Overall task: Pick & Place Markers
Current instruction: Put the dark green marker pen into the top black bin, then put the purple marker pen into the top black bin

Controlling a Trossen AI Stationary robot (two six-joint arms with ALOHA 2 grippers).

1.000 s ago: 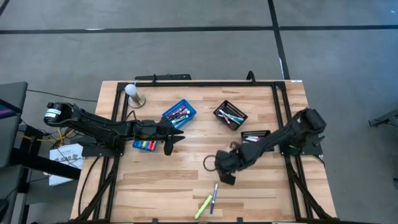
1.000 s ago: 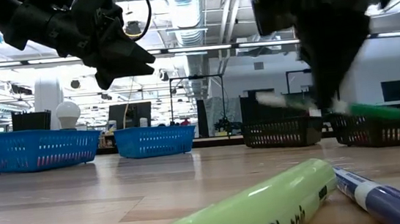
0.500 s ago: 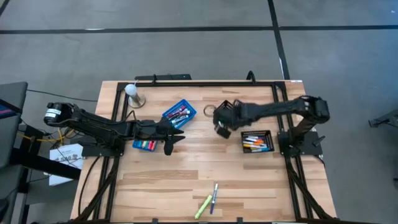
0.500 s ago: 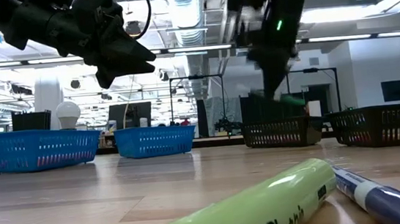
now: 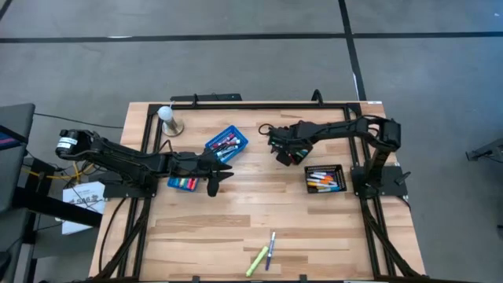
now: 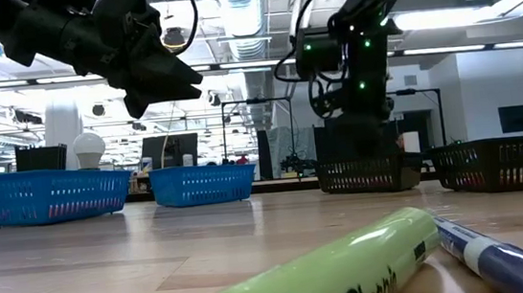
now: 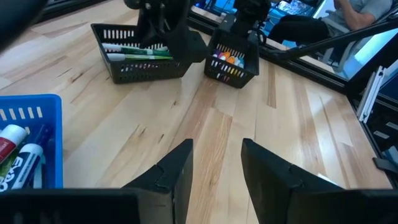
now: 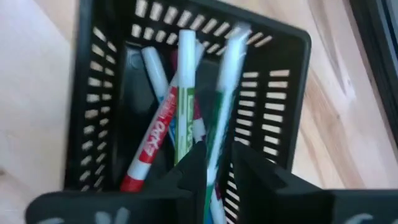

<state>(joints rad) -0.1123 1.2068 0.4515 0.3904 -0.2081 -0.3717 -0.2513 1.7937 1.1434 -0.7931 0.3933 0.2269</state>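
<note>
— Left side first?
— Left gripper [image 5: 218, 174] hovering above the table [image 5: 189, 232], just in front of the two blue plastic baskets [image 5: 240, 134], fingers partly open, nothing between them. Slotted blue walls; capped markers lying flat inside.

— Middle?
— Two loose markers near the front edge: a fat green highlighter [image 5: 256, 261], smooth and glossy, and just beside it a slimmer purple marker [image 5: 271, 249], tips close together. Both well apart from either gripper and lying toward the front edge from each. Long axes slanted, front-left to back-right, the purple one closer to straight front-to-back. Probably no clear winner on reach; left gripper perhaps slightly nearer.

— Right side?
— Right gripper [image 8: 217, 149] directly over a black mesh basket [image 8: 87, 112], rigid slotted walls, several thin pens inside. A green marker [image 8: 227, 81] leaning lengthwise up to the rim, right beneath the gripper. Gripped or already let go: cannot tell. Second mesh basket [image 5: 324, 167] farther right, also holding markers.
</note>
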